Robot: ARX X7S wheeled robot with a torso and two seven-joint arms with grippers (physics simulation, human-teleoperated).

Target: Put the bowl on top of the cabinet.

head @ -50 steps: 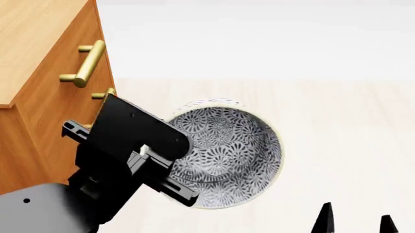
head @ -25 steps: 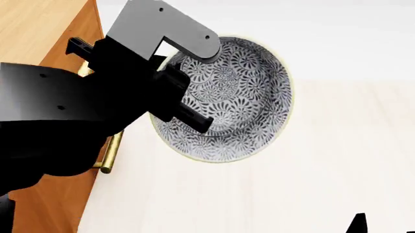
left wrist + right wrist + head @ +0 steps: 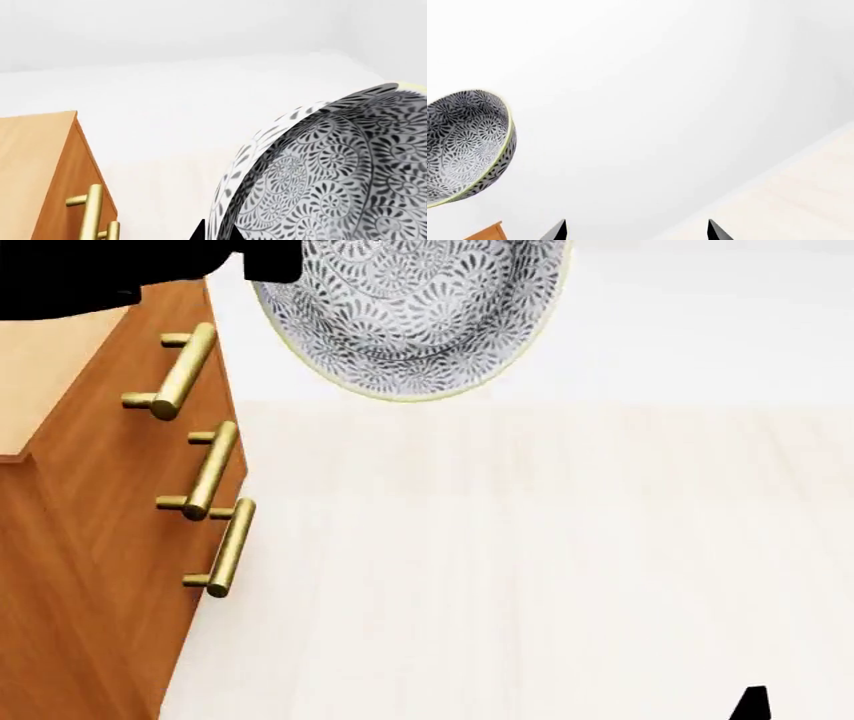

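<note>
Bowl (image 3: 407, 315) is up in the air at the top of the head view, tipped steeply so its patterned inside faces the camera, pale rim showing along the lower edge. Left gripper (image 3: 212, 231) shows only as dark finger tips at the bowl's rim in the left wrist view; the black mass of the left arm (image 3: 134, 270) meets the bowl's edge in the head view, so it reads as clamped on the rim, one finger inside and one outside, though the contact itself is mostly out of frame. Bowl touches nothing else.

Outward: cabinet (image 3: 94, 540) stands below and to the left of the bowl, light wood top (image 3: 40, 380) partly covered by the arm, three brass handles (image 3: 214, 470) down its front. Bowl hangs beside the cabinet's front edge, not yet over the top. Pale wood floor (image 3: 534, 570) spreads out below.

Right gripper (image 3: 636, 231) is low and well apart from the bowl, fingers spread with nothing between them; only one tip shows in the head view.

Progress, as a judgement: pick-up and lift are done, bowl is at least as high as the cabinet top. Left: carry it sideways over the top, level it, lower, let go. The steep tilt needs correcting before set-down.

No brands, labels or writing visible anywhere.
</note>
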